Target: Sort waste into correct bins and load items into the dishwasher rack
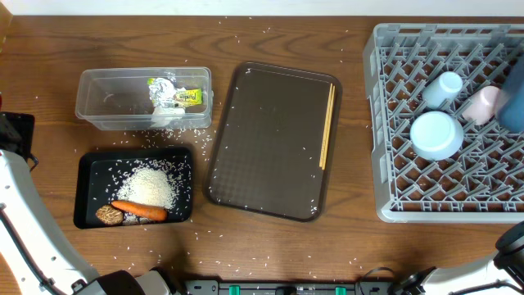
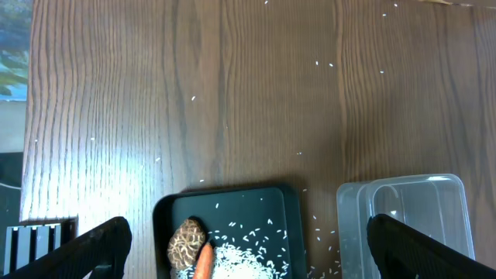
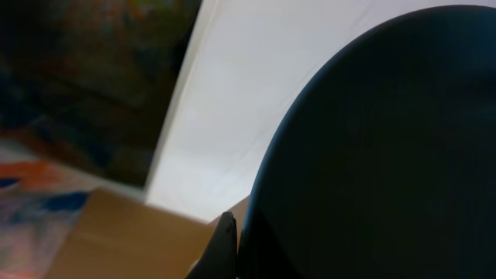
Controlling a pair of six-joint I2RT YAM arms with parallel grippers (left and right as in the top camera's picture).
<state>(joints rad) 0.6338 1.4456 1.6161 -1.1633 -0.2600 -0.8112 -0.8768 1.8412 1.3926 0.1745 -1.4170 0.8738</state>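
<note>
Wide left jaws flank the black tray (image 2: 232,203).

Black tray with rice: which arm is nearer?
Left. The left arm stands beside the black tray, its open tool looking down on it; the right arm sits far across, beside the rack.

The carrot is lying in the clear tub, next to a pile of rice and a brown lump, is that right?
Not quite. The carrot does lie next to the rice and the brown lump, but in the black tray, not the clear tub, which holds only the wrapper. The overhead view shows it.
</note>
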